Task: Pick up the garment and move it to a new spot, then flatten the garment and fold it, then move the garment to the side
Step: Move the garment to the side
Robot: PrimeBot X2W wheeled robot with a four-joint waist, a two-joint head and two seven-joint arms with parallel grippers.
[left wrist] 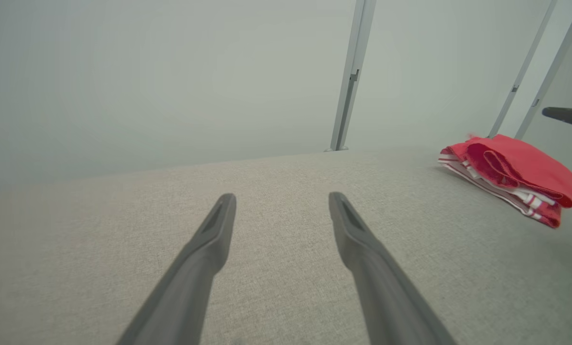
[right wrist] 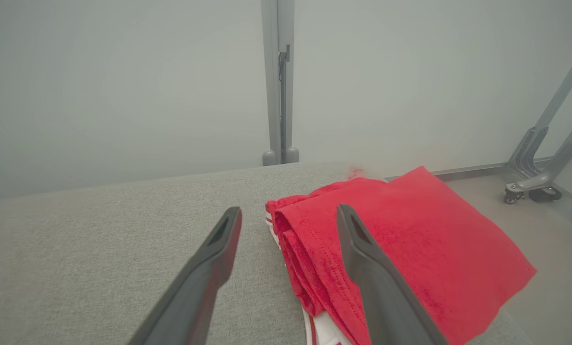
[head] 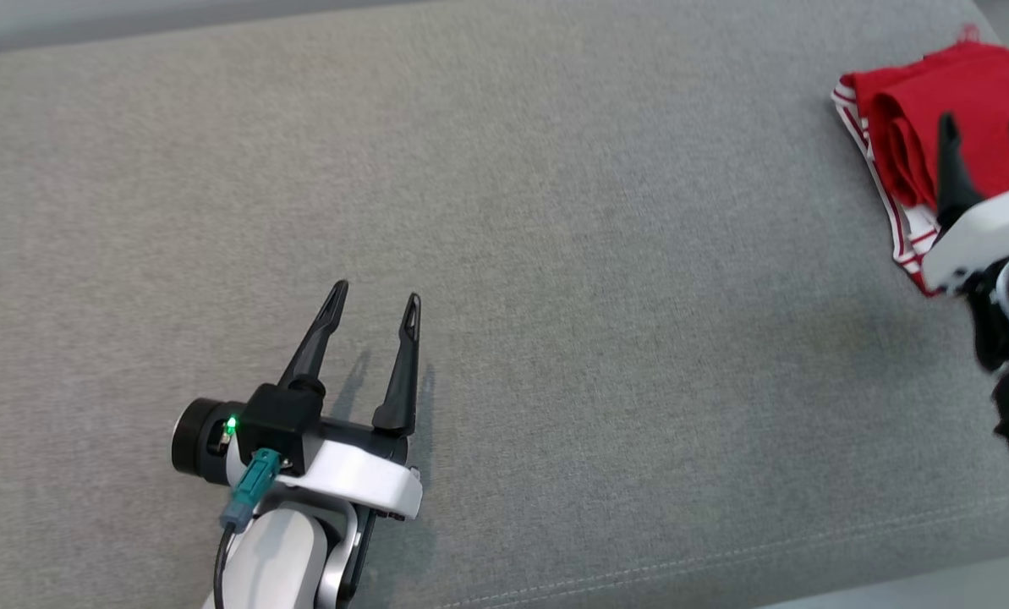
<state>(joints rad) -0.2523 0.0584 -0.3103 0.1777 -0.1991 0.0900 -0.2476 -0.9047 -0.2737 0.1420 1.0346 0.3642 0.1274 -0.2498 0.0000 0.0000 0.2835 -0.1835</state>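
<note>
Grey cushion (head: 555, 211) holds your folded red garment (head: 978, 93) at its far right corner, long axis running far-to-near, fold facing the cushion's middle. Your right gripper (head: 984, 123) hangs over that corner, fingers apart; your left gripper (head: 375, 292), likewise spread, sits near the cushion's front.

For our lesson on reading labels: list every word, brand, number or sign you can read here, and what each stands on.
None can be read.
The folded red garment shows white stripes, no lettering.
The grey cushion is unmarked.
The left hand has a green light behind it, no text; the right hand shows no text either.
</note>
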